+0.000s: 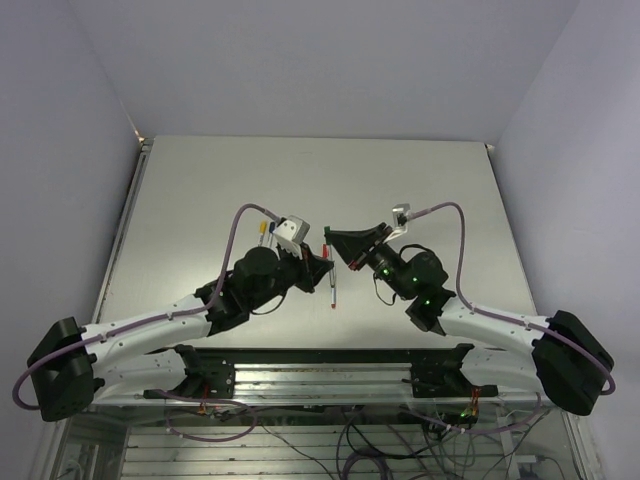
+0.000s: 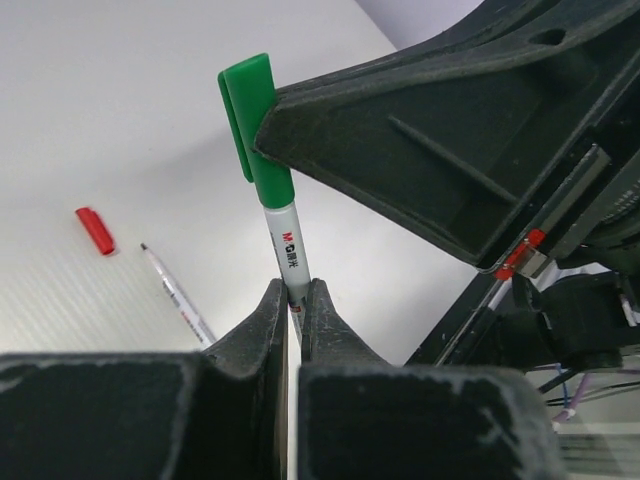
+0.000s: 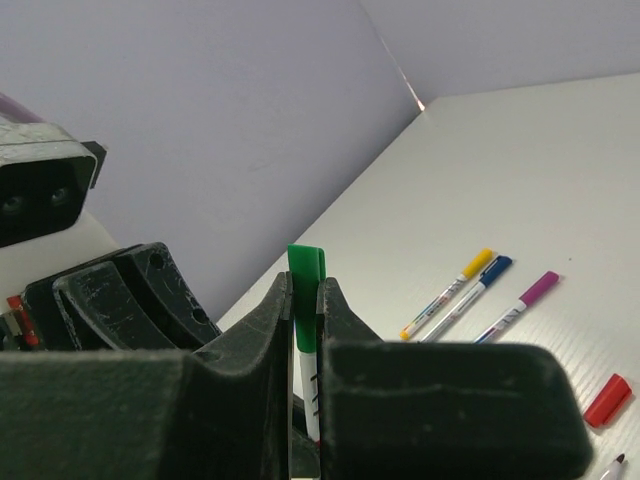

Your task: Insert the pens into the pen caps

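Note:
My left gripper is shut on the silver-grey barrel of a pen and holds it upright above the table. A green pen cap sits on the pen's upper end. My right gripper is shut on that green cap, with the pen's barrel running down between its fingers. In the top view the two grippers meet tip to tip, left and right. An uncapped pen lies on the table with a loose red cap near its tip.
Three capped pens lie side by side on the table: yellow, blue and purple. The red cap lies close to them. The uncapped pen rests just below the grippers. Purple cables arch over both arms.

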`<state>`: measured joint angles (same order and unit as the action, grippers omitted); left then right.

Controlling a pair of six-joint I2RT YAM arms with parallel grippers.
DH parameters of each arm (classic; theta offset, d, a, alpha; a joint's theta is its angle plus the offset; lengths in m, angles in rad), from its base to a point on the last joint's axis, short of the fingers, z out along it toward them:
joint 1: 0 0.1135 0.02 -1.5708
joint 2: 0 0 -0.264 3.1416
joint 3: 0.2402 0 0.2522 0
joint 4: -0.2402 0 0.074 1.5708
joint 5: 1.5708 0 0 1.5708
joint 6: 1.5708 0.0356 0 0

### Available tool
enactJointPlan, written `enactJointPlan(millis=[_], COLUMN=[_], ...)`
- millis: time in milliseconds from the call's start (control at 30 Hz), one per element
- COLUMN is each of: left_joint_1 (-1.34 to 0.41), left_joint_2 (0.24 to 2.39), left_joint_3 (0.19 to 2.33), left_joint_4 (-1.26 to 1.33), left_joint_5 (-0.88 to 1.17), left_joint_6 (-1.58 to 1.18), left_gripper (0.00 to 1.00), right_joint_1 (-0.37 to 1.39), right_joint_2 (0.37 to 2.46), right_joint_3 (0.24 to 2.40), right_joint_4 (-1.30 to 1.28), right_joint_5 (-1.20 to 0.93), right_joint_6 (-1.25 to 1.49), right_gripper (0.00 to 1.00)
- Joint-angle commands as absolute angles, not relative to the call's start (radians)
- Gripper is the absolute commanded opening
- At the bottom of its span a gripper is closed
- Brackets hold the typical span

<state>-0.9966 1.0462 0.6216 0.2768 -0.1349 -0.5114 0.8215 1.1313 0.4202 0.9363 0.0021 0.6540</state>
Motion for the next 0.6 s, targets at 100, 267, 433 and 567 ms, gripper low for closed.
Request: enactJointPlan(millis=[100,267,433,567], left_joint_1=[-0.984,-0.974,-0.959,-0.954], left_joint_2=[0.952,0.937,0.935,0.945], left_joint_3=[0.698,0.704,0.719,0.729], left_joint_4=[0.457,0.447,0.430,0.392], left_joint_5=[-0.297,-0.315,-0.310,-0.293], left_joint_6=[-0.420,-0.399,-0.388,-0.388], left_gripper=[0.07,0.07,0.07,0.07], right_joint_1=[0.900,0.921,0.933,0.939], right_joint_2=[1.180,1.210,1.239,1.237], right_joint_3=[0.407,0.430,0.443,0.470], right_joint_4=[0.658,0.617,0.597,0.582], right_joint_5=[-0.033,-0.031,-0.029,-0.007], right_joint_6=[0.626,0.609,0.603,0.583], right_gripper=[0.00,0.00,0.00,0.00])
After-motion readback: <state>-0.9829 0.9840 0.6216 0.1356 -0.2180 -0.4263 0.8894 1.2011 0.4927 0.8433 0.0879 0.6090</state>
